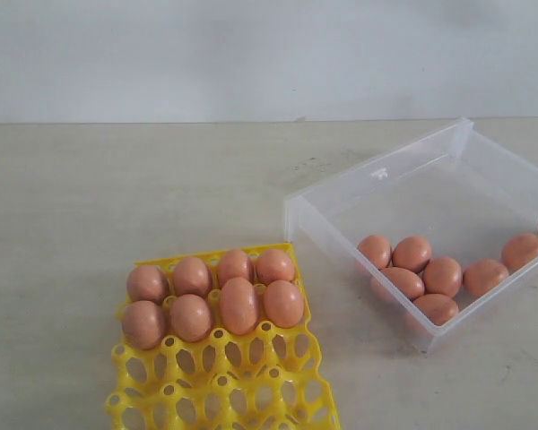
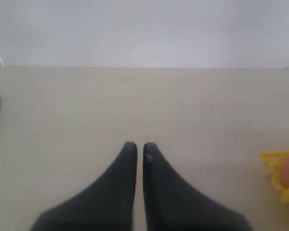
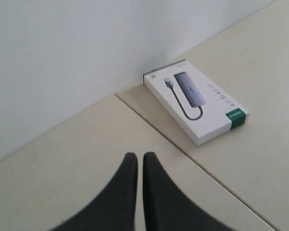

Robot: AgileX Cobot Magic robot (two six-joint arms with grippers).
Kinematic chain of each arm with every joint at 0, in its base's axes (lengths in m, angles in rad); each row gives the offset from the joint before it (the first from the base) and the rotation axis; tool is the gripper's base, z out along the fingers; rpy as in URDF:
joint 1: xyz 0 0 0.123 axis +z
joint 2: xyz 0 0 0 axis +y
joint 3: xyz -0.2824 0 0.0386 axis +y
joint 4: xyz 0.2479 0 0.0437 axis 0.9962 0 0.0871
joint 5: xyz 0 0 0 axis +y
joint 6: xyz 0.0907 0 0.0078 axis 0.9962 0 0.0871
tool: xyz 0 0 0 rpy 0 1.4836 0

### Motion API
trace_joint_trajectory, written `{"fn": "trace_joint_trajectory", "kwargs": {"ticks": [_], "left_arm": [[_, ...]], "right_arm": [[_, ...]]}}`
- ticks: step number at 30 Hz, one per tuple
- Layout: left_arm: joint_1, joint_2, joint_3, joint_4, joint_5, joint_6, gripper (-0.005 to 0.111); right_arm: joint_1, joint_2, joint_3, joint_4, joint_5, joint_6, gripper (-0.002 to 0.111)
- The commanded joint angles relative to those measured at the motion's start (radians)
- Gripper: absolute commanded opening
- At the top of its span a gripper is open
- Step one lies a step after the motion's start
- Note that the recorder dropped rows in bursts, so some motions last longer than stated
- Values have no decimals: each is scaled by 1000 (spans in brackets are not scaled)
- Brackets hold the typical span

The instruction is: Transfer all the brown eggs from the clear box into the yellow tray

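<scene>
The yellow tray (image 1: pixel 224 385) and clear box (image 1: pixel 412 157) run off the exterior view's edges. The white carton (image 3: pixel 197 103) bears illegible print. The left gripper (image 2: pixel 140 147) and right gripper (image 3: pixel 137 156) sit pinched together, empty.

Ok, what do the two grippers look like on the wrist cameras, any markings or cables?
The left gripper and right gripper look alike: matte black fingers, broad at the base, curving to narrow rounded tips. One left finger has a small pale spot near its tip. No cables show.

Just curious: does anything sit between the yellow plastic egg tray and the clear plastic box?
Nothing; only bare beige tabletop, in the exterior view.
</scene>
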Motion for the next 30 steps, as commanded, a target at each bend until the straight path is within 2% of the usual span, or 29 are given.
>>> {"fn": "trace_joint_trajectory", "kwargs": {"ticks": [1,7,14,18,21,28,30], "left_arm": [[3,-2,-1,-5,-7,7,4],[3,-2,-1,-5,-7,7,4],[3,-2,-1,-5,-7,7,4],[3,-2,-1,-5,-7,7,4],[3,-2,-1,-5,-7,7,4],[3,-2,-1,-5,-7,7,4],[3,-2,-1,-5,-7,7,4]], "right_arm": [[-1,-99,3,-11,-41,21,0],[-1,-167,20,-11,-395,-219,0],[-1,-164,22,-11,-849,-720,0],[-1,-157,22,-11,-1036,-719,0],[-1,-144,22,-11,-1133,-649,0],[-1,-134,22,-11,-1544,-512,0],[-1,-134,22,-11,-1580,-468,0]]}}
